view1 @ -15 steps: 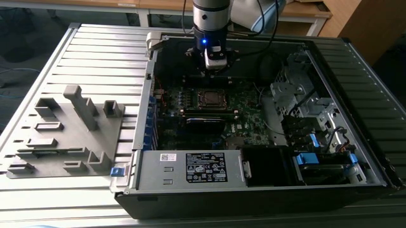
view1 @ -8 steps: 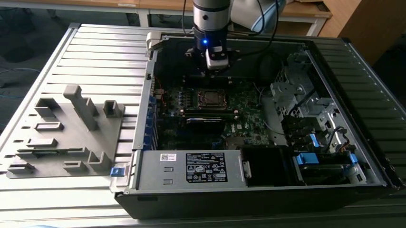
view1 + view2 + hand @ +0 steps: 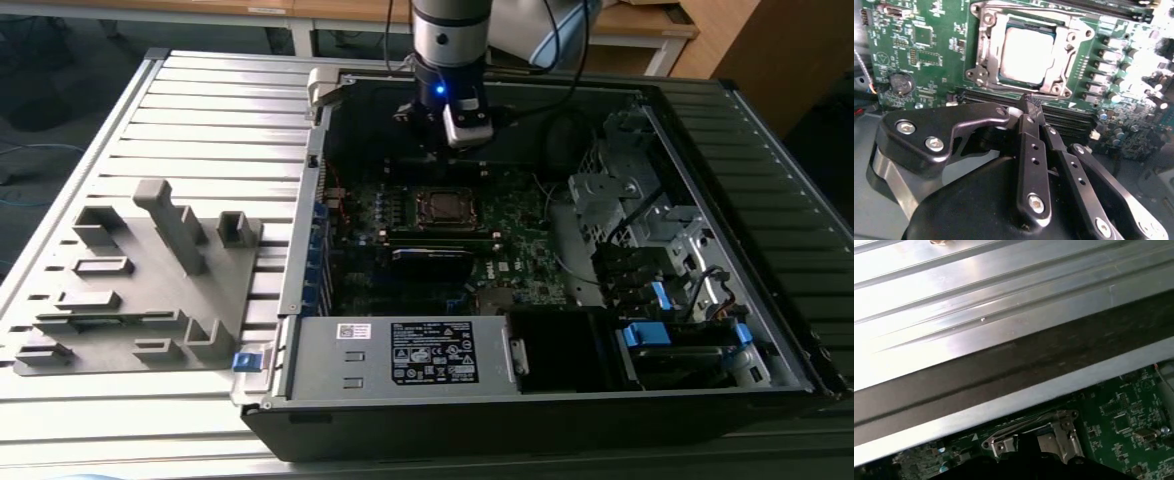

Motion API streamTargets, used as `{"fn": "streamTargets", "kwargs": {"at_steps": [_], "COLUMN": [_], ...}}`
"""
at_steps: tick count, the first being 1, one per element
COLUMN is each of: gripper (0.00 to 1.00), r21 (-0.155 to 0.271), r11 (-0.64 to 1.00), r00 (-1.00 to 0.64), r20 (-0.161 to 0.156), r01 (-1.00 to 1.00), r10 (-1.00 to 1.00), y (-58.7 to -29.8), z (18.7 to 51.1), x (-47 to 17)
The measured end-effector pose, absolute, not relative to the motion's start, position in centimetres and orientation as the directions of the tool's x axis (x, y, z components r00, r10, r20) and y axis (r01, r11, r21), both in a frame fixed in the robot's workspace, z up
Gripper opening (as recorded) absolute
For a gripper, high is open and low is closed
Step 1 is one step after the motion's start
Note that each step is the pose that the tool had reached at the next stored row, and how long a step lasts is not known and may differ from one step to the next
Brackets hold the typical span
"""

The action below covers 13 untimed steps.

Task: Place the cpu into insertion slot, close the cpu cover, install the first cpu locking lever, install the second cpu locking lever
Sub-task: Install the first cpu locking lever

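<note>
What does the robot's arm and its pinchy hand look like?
The arm is a round silver-grey tube with a dark band and a small blue light, and black cables hang beside it. The gripper is black metal, built from flat linked bars with shiny silver screws and thin ridged fingertips.

The arm (image 3: 450,35), top centre of the exterior view, is a grey-silver cylinder with a dark band, a small blue light glowing on the black wrist below it, and black cables trailing off to the upper right. In the second wrist view the gripper (image 3: 1032,106) fills the lower half: glossy black linkage bars, each dotted with small holes and silver hex screws, hinged on a rounded black body with what may be a silver ring at the lower left.
</note>
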<state>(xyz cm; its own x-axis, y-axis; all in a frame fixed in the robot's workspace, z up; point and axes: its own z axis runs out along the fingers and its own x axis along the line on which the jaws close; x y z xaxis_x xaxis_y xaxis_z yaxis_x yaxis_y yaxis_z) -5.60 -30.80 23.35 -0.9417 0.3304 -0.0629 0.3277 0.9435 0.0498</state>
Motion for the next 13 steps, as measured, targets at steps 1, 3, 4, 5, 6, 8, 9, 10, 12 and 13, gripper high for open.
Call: {"fn": "streamTargets", "kwargs": {"at_steps": [1, 3, 4, 5, 6, 8, 9, 10, 12, 13], "gripper": [0.11, 0.11, 0.11, 0.11, 0.11, 0.11, 0.11, 0.11, 0.11, 0.11], "r21": [0.049, 0.049, 0.049, 0.049, 0.049, 0.049, 0.049, 0.049, 0.049, 0.048], "r11": [0.944, 0.949, 0.951, 0.954, 0.957, 0.962, 0.964, 0.967, 0.972, 0.974], "r00": [-0.943, -0.947, -0.95, -0.952, -0.955, -0.961, -0.963, -0.966, -0.971, -0.973], "r20": [-0.062, -0.061, -0.061, -0.061, -0.061, -0.06, -0.06, -0.06, -0.059, -0.059], "r01": [0.325, 0.313, 0.304, 0.296, 0.287, 0.269, 0.26, 0.251, 0.231, 0.221], "r10": [0.327, 0.315, 0.307, 0.299, 0.289, 0.271, 0.262, 0.253, 0.234, 0.223], "y": [-30.8, -30.8, -30.8, -30.8, -30.8, -30.8, -30.8, -30.8, -30.8, -30.8], "z": [23.33, 23.31, 23.29, 23.26, 23.22, 23.14, 23.1, 23.06, 22.99, 22.96], "x": [-5.42, -5.22, -5.15, -5.09, -5.02, -4.92, -4.87, -4.83, -4.78, -4.77]}}
